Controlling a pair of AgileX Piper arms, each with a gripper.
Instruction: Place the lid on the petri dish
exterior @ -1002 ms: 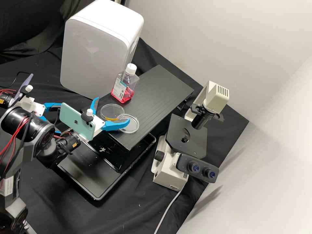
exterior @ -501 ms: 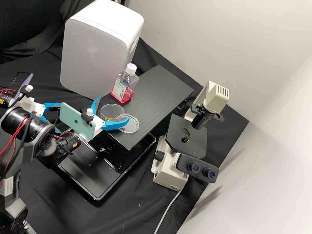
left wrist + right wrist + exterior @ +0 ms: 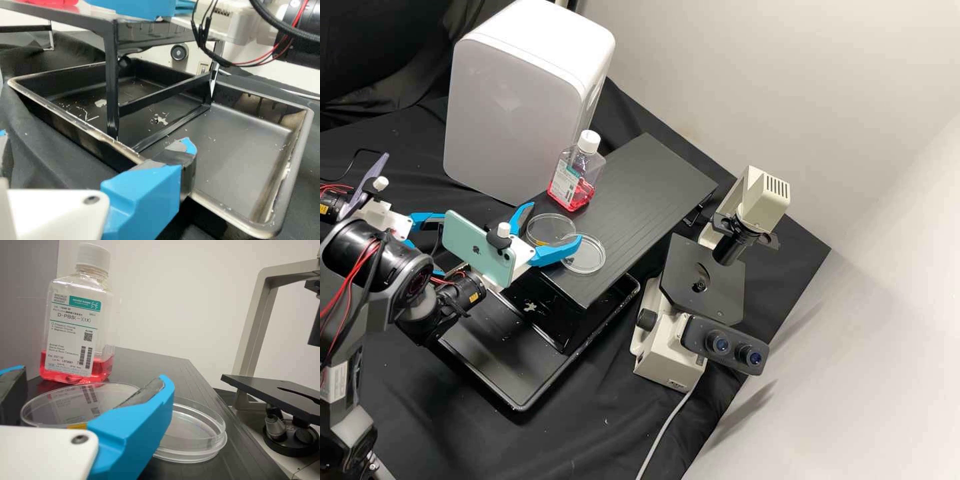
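Two clear round pieces lie side by side on the raised black platform (image 3: pixel 640 193). The lid (image 3: pixel 550 229) (image 3: pixel 65 405) sits between my right gripper's (image 3: pixel 549 230) (image 3: pixel 90 390) blue fingers (image 3: pixel 135 425), which press its rim on both sides. The petri dish (image 3: pixel 585 255) (image 3: pixel 195 432) rests just beyond the lid, towards the microscope and almost touching it. My left gripper (image 3: pixel 430 233) (image 3: pixel 95 142) hangs open and holds nothing, low beside the black tray (image 3: pixel 280 165), on the side away from the microscope.
A bottle of pink liquid (image 3: pixel 573 177) (image 3: pixel 77 330) stands on the platform behind the lid, in front of a white box-shaped device (image 3: pixel 520 93). The microscope (image 3: pixel 713 280) (image 3: pixel 285 390) stands to the right. The platform's near legs (image 3: pixel 111 85) stand in the tray.
My right gripper's fingers have drawn in around the lid, the near one sliding back off the petri dish's edge. The left arm has kept still.
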